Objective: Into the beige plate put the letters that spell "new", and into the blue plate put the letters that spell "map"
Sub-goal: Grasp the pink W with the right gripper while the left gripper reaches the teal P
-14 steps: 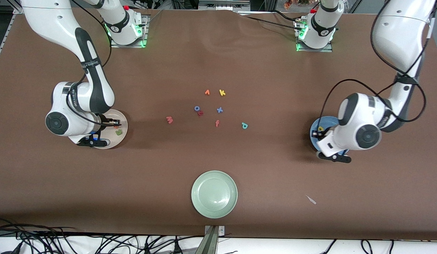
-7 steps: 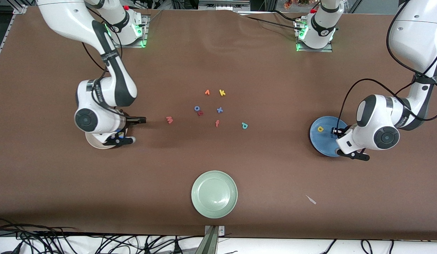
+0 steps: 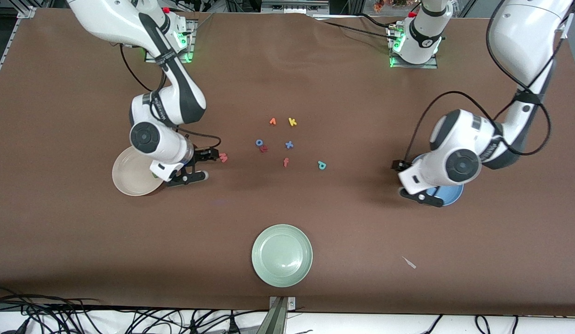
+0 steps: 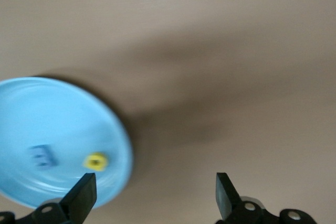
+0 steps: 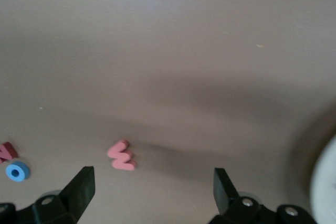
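Right gripper [image 3: 208, 157], jaws apart, has left the beige plate [image 3: 129, 178] for the pink w [image 3: 223, 158]; left gripper [image 4: 152, 195] now spread.

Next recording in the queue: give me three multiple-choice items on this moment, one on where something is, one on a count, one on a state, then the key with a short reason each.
1. The pink w lies:
A. in the green plate
B. on the table by the right gripper
C. in the blue plate

2. How many letters show in the blue plate in the left wrist view?
A. none
B. two
C. four

3. The left gripper is:
A. open, holding nothing
B. shut on the teal p
C. shut on a plate rim

Key: B, the w sits on bare table just ahead of that gripper; B, the blue m and the yellow a lie in it; A, its jaws stand wide apart with only table between them.
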Motion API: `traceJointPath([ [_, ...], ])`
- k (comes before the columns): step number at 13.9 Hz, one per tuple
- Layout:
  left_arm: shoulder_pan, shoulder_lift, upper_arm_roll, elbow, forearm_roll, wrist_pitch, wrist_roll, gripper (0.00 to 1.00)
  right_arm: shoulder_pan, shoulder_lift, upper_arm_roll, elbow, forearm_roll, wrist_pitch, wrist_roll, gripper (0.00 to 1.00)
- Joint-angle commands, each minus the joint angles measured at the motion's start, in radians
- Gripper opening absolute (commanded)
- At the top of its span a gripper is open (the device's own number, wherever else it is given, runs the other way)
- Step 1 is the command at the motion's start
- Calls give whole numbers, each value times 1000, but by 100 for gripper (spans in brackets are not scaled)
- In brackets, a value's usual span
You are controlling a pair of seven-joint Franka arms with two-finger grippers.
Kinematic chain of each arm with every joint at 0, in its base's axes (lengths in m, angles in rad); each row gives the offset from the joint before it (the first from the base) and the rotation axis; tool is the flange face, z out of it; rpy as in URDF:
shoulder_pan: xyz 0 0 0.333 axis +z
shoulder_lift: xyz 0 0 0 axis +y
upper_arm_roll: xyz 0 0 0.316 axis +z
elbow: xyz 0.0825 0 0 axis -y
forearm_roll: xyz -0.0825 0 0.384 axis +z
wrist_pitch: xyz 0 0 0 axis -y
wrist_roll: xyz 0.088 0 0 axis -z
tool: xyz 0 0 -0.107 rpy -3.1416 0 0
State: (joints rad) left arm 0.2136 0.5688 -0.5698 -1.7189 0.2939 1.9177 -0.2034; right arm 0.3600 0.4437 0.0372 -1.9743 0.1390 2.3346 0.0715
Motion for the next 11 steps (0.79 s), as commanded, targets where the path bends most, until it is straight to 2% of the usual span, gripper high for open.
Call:
traceJointPath([
  [1,-130,31,-5,24,17,15,-193,100,8,-40,33,-138,-60,158,-6,100],
  [3,-184,71,-5,38,14,72,-334,100,43,-33,33,-193,-93,263,-9,100],
  [7,-253,132,-2,38,-33,246,-695,100,80,6,32,-190,-125,292,-12,100],
  [11,-306,160,2,38,-21,313,-1035,100,77,44,30,-179,-162,347,-13,90],
])
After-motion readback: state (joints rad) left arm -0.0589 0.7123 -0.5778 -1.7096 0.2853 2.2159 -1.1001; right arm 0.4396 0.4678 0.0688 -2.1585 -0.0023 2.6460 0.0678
